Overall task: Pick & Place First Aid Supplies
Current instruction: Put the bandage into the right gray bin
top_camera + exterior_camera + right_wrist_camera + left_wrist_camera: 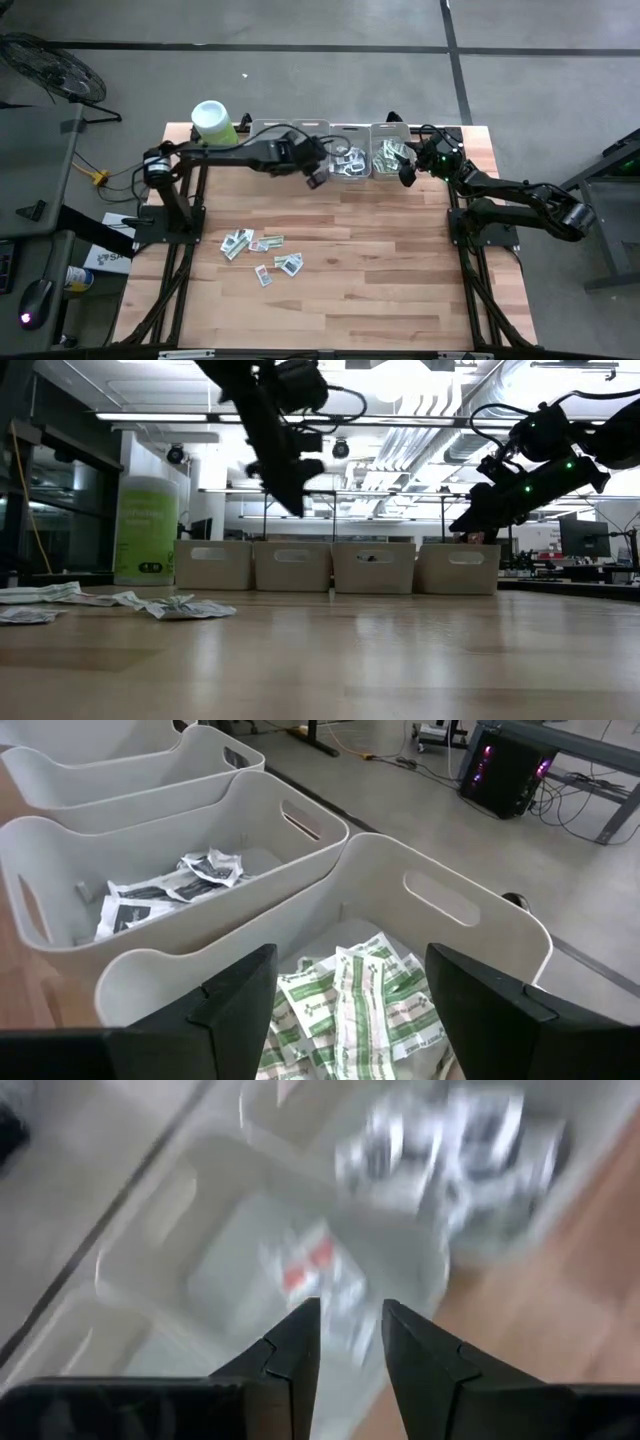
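Several first aid supplies (260, 250) lie loose on the wooden table's middle left, seen flat in the low view as first aid supplies (180, 607). A row of grey bins (350, 160) stands along the far edge. My left gripper (350, 1320) hangs open above a bin holding a red-and-white packet (305, 1270), with nothing between its fingers; it shows high above the bins as my left gripper (292, 495). My right gripper (350, 1005) stands open over the rightmost bin, above green-and-white strips (360, 1000). The neighbouring bin holds dark-printed packets (160, 890).
A lime-green canister (213, 122) with a white lid stands at the far left end of the bin row (330, 567). The table's nearest strip (330, 310) is bare wood. Both arm bases (160, 215) stand at the table's left and right sides.
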Tool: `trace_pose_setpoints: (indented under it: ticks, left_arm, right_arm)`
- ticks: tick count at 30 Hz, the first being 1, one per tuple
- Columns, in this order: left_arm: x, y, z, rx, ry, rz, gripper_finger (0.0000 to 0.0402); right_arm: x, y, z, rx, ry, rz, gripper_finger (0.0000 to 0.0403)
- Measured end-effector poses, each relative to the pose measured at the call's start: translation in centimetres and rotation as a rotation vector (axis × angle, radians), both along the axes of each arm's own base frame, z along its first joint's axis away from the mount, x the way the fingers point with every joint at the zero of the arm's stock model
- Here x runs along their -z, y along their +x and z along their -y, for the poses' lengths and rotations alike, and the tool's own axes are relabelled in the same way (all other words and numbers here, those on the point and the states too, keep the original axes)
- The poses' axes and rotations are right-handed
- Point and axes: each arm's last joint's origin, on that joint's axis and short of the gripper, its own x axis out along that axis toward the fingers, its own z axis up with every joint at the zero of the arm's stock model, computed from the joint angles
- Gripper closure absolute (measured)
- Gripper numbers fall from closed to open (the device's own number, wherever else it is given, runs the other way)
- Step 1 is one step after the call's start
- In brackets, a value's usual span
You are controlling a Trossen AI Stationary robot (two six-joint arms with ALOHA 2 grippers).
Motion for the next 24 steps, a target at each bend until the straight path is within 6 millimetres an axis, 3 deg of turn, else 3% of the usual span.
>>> trace_pose_setpoints:
  ticks: [8, 24]
  left_arm:
    - [-0.1, -3.9, 3.6, -0.045, -0.122, -0.275, 0.0293]
    - [2.4, -10.3, 11.3, -0.122, -0.325, -0.349, 0.0293]
  right_arm:
    - [0.0, 0.0, 0.0, -0.002, -0.005, -0.004, 0.0153]
    - [0.0, 0.0, -0.1, -0.024, 0.006, 0.001, 0.0153]
